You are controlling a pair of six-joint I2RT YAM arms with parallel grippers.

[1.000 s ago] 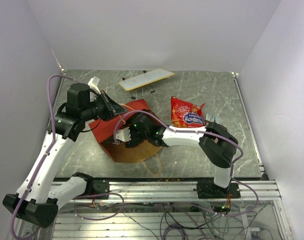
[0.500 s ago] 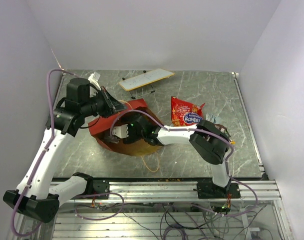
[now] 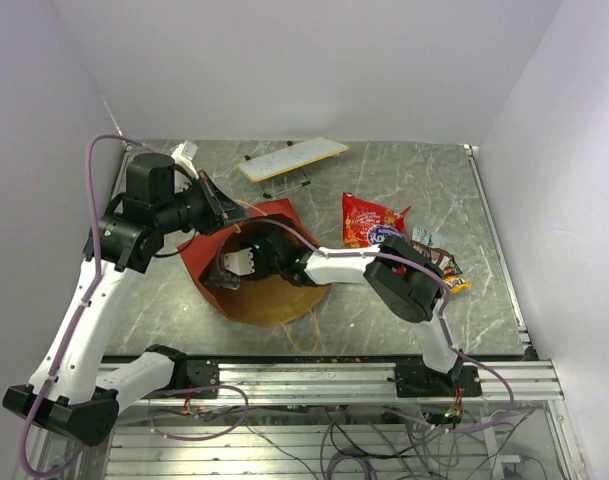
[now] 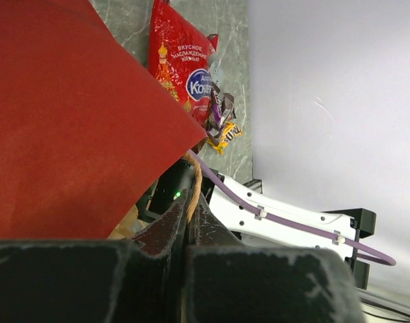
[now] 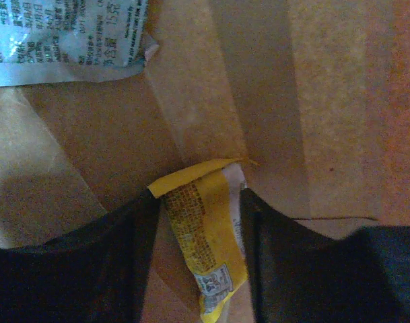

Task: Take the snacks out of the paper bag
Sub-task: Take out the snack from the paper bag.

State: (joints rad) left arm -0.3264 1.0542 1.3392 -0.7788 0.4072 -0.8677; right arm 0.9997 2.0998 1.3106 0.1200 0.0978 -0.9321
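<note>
The paper bag (image 3: 216,248), red outside and brown inside, lies tilted with its mouth toward the near edge. My left gripper (image 3: 217,203) is shut on its tan string handle (image 4: 195,183) and holds the bag's upper side (image 4: 70,121) up. My right gripper (image 3: 232,264) is deep inside the bag. Its fingers (image 5: 124,256) are closing around a yellow candy packet (image 5: 205,235) on the brown paper. A silver packet (image 5: 63,40) lies further in. The red chip bag (image 3: 372,224) and a few small candy packets (image 3: 439,265) lie on the table to the right, and they also show in the left wrist view (image 4: 181,60).
A flat white board on thin legs (image 3: 292,158) stands at the back of the grey table (image 3: 404,170). The second string handle (image 3: 312,330) trails from the bag's mouth toward the near rail. White walls close in on three sides.
My right gripper has reached further down, deeper into the bag. My left gripper has barely moved, and the bag has stayed about where it was.
</note>
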